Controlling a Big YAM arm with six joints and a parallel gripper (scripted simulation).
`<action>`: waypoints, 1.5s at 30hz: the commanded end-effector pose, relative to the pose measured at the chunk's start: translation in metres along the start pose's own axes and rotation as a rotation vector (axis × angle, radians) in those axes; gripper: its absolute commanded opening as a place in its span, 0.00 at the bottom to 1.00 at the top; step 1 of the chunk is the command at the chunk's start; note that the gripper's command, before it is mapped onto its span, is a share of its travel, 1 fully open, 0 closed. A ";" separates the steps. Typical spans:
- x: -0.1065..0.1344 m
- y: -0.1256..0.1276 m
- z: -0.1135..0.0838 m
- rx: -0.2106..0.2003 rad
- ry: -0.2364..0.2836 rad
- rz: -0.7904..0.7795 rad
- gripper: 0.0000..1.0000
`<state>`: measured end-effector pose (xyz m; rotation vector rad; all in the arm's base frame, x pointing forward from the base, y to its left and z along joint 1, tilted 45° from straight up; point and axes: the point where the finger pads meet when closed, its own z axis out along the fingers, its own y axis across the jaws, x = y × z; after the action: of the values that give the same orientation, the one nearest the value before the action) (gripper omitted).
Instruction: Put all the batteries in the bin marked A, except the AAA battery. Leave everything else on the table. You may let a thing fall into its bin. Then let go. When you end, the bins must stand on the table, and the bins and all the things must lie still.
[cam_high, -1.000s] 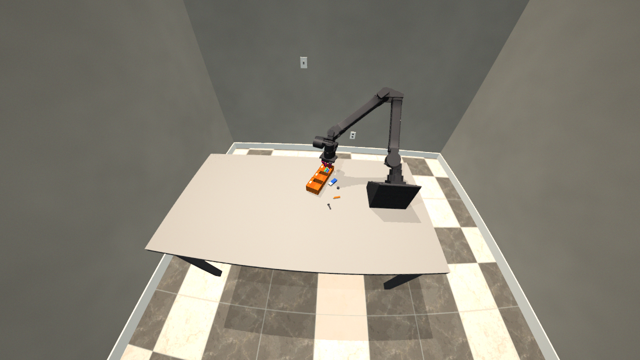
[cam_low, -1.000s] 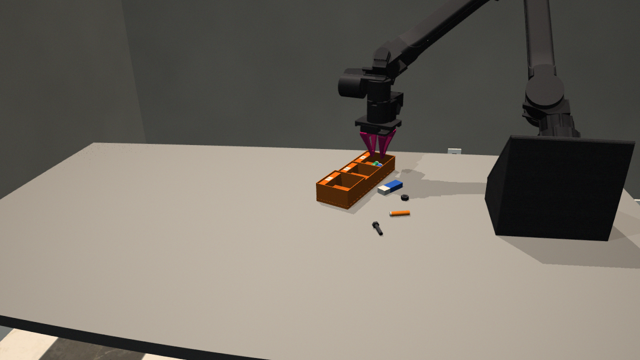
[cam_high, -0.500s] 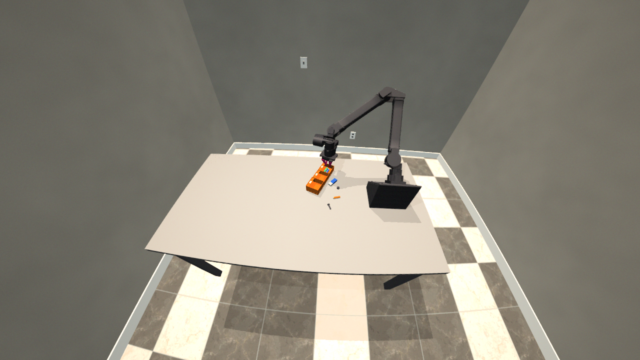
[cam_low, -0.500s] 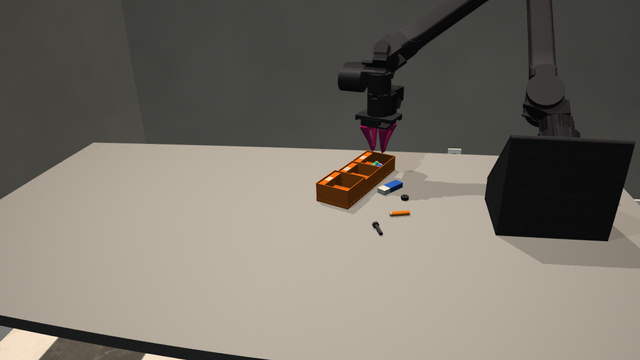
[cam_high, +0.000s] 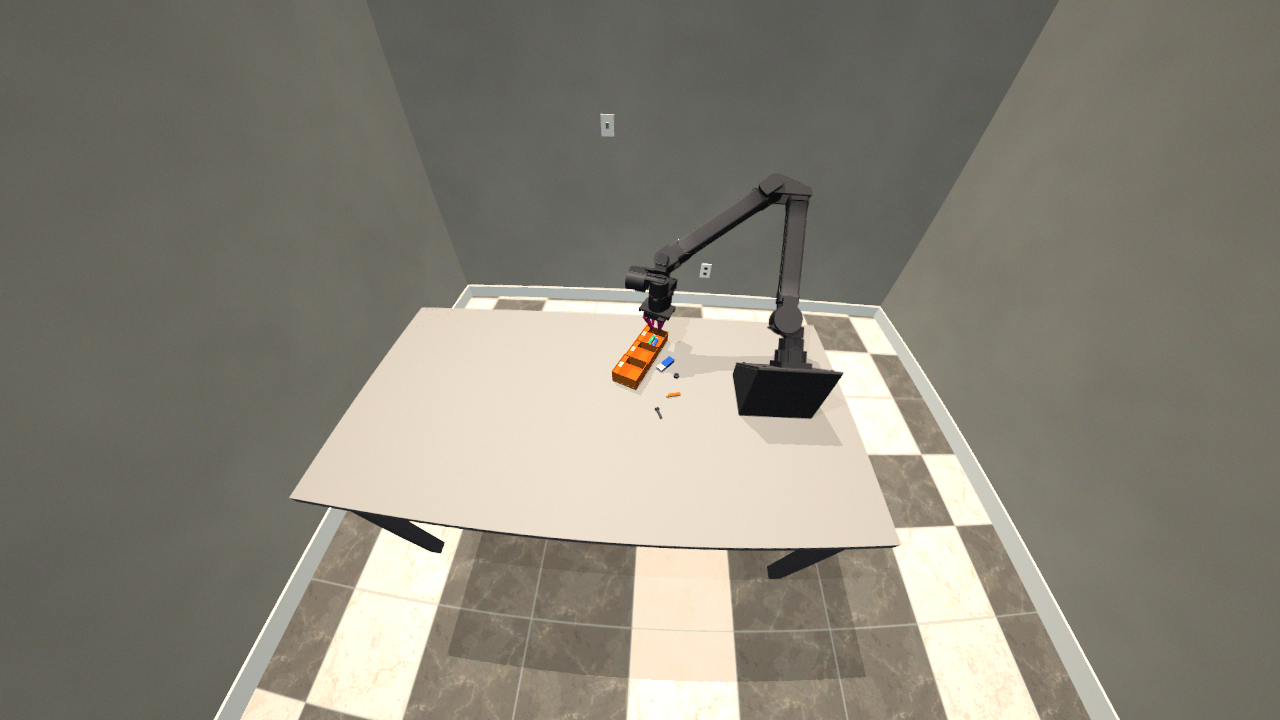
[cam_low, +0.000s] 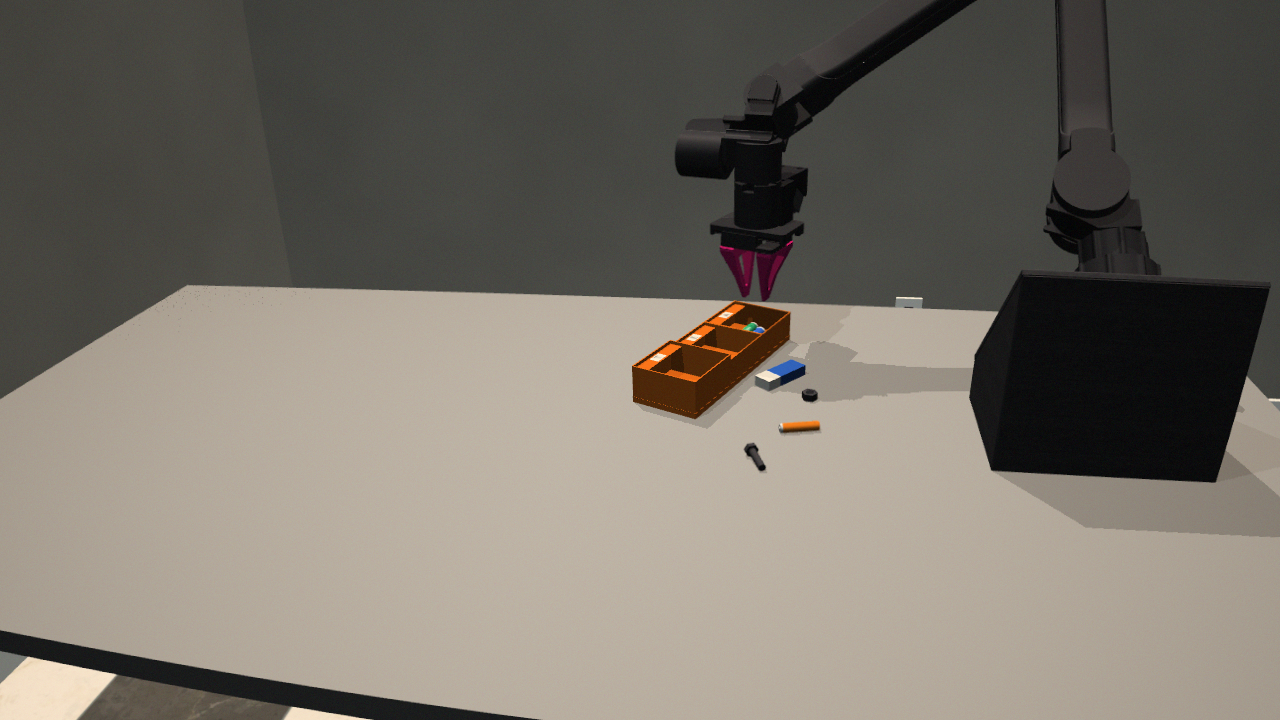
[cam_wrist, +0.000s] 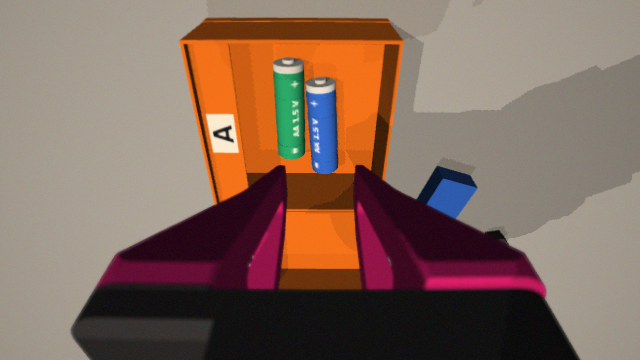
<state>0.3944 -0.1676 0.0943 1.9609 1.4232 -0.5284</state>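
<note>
Three joined compartments make up the orange bin tray (cam_low: 680, 386); the one marked A (cam_wrist: 222, 134) holds a green AA battery (cam_wrist: 289, 110) and a blue AA battery (cam_wrist: 321, 126) side by side. Above it hangs the gripper (cam_wrist: 320, 220), jaws partly apart and empty. Release looks finished. The small orange cell (cam_low: 799, 426), probably the AAA, lies on the table; next comes retreating without nudging the tray.

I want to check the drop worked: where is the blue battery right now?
In the wrist view the blue battery lies inside bin A, right beside the green battery.
</note>
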 end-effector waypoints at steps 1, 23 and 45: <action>-0.008 0.019 -0.010 -0.028 -0.001 0.042 0.27; -0.012 0.019 -0.008 -0.023 -0.003 0.043 0.27; -0.006 0.025 -0.024 -0.050 0.006 0.032 1.00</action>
<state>0.3974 -0.1697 0.0983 1.9647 1.4146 -0.5252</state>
